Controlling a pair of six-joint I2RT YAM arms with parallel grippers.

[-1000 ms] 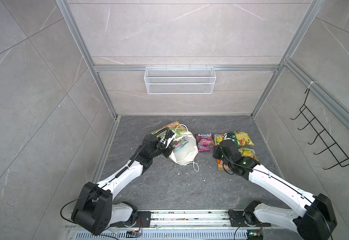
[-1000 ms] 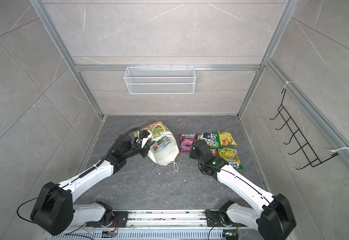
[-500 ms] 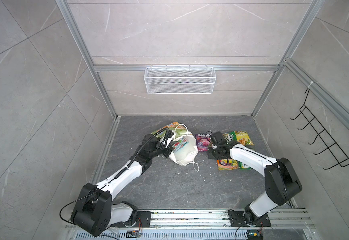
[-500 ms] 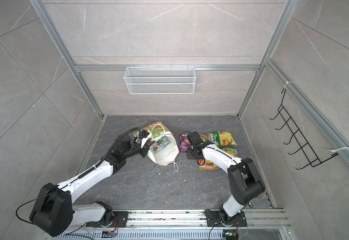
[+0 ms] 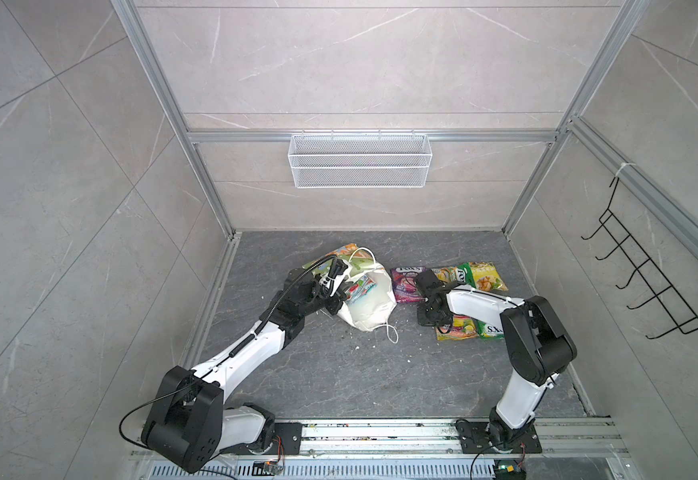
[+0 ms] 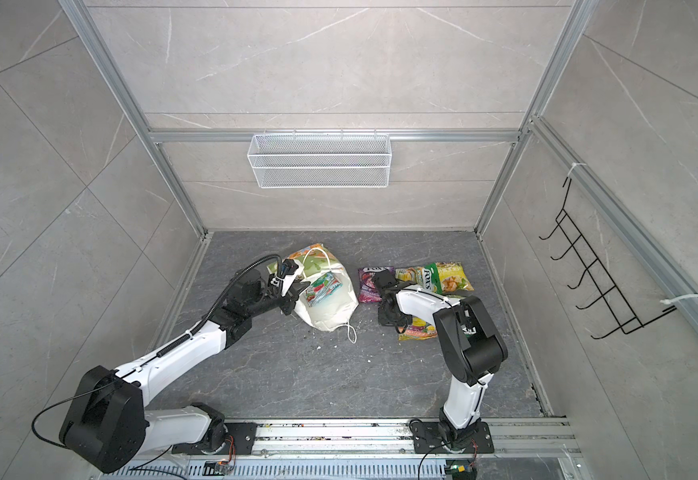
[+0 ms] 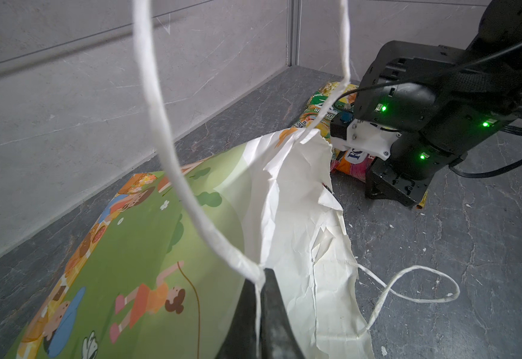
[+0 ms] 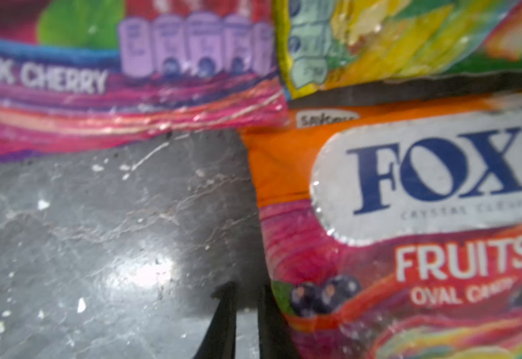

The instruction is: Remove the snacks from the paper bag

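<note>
The paper bag [image 5: 370,309] [image 6: 330,309] lies on its side on the dark floor, its torn mouth facing the front. A teal-red snack [image 5: 360,289] [image 6: 322,289] shows inside that mouth. My left gripper [image 5: 337,289] [image 6: 297,286] [image 7: 258,276] is shut on the bag's rim at the root of a cord handle [image 7: 157,108]. To the bag's right lie a purple pouch [image 5: 407,284] [image 8: 98,93], yellow-green pouches [image 5: 484,276] [image 8: 409,40] and an orange pouch [image 5: 457,330] [image 8: 424,217]. My right gripper [image 5: 430,320] [image 6: 389,318] [image 8: 247,292] points down at bare floor beside the orange pouch. Its jaws stand a narrow gap apart and hold nothing.
A white wire basket [image 5: 360,166] hangs on the back wall. A black hook rack [image 5: 646,282] is on the right wall. Small paper scraps [image 5: 355,348] dot the floor in front of the bag. A loose cord handle [image 5: 391,332] trails from the bag.
The right arm has folded in, its elbow swinging up and closer. Its gripper sits low beside the orange pouch with its jaws narrower. The left arm and bag have not moved.
</note>
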